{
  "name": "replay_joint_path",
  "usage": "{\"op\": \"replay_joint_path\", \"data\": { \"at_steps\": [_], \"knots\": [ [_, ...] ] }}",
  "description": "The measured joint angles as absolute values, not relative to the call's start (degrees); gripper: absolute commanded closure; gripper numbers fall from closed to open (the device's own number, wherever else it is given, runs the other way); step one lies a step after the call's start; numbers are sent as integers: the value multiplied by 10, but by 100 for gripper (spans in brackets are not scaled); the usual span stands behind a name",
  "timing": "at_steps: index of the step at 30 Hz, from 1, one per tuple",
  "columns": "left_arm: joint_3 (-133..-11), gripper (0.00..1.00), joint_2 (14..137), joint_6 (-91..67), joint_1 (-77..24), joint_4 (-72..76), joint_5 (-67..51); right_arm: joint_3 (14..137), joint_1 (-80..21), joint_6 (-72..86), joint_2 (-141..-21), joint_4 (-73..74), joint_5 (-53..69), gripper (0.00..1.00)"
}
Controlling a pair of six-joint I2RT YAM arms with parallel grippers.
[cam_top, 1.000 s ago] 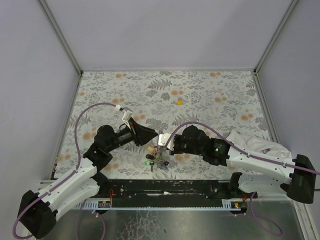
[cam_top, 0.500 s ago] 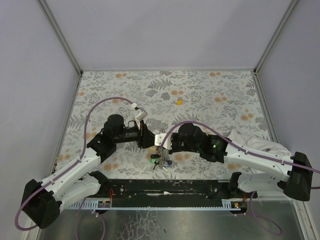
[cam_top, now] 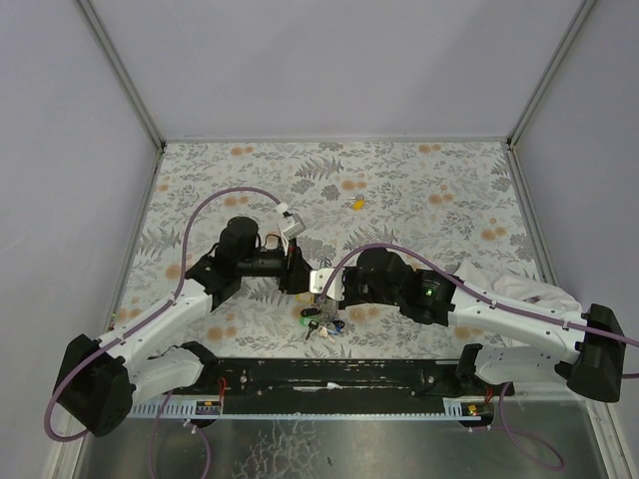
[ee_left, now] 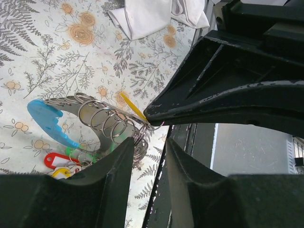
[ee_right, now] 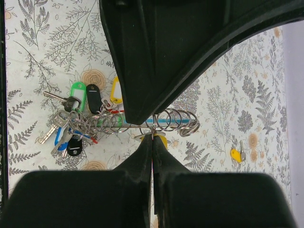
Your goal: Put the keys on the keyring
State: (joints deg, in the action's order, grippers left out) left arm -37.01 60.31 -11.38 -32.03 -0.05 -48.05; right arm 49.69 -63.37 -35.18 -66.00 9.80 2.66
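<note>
Keyring [ee_left: 107, 121], a stretched coil of silvery loops, sits near the middle of the bench's [cam_top: 419, 180] near edge, where the two claws meet. Its cluster of keys [ee_right: 71, 130], with green, black, yellow, red and blue caps, lies just beside the coil, and a blue strip [ee_left: 45, 116] runs along the loops. Right claw [ee_right: 152, 140] is pinched narrow on a yellow key [ee_left: 132, 105], held right against the loops. Left claw [ee_left: 149, 147] is narrow too, its fingers part open by the coil, tip to tip with the right claw. Second yellow key [cam_top: 355, 203] lies alone, well toward the far edge. White cloth [cam_top: 499, 279] is bunched by the right edge.
</note>
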Motion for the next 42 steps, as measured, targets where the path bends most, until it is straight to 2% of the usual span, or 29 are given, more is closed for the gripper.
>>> {"op": "replay_joint_path", "data": {
  "at_steps": [8, 11, 13, 17, 18, 32, 42],
  "knots": [
    [-379, 68, 623, -104, -320, 0, -493, 496, -634, -354, -657, 98, 32, 100],
    [-379, 71, 628, -104, -320, 0, -500, 496, -634, -354, -657, 98, 40, 100],
    [-379, 76, 630, -104, -320, 1, -504, 496, -634, -354, -657, 98, 41, 100],
    [-379, 98, 635, -104, -320, 1, -510, 496, -634, -354, -657, 98, 41, 100],
    [-379, 100, 636, -104, -320, 1, -511, 496, -634, -354, -657, 98, 41, 100],
    [-371, 100, 618, -123, -322, 21, -501, 458, -635, -336, -615, 66, 39, 100],
    [-301, 100, 597, -209, -324, 104, -456, 406, -636, -297, -610, 25, 41, 100]
  ]
}}
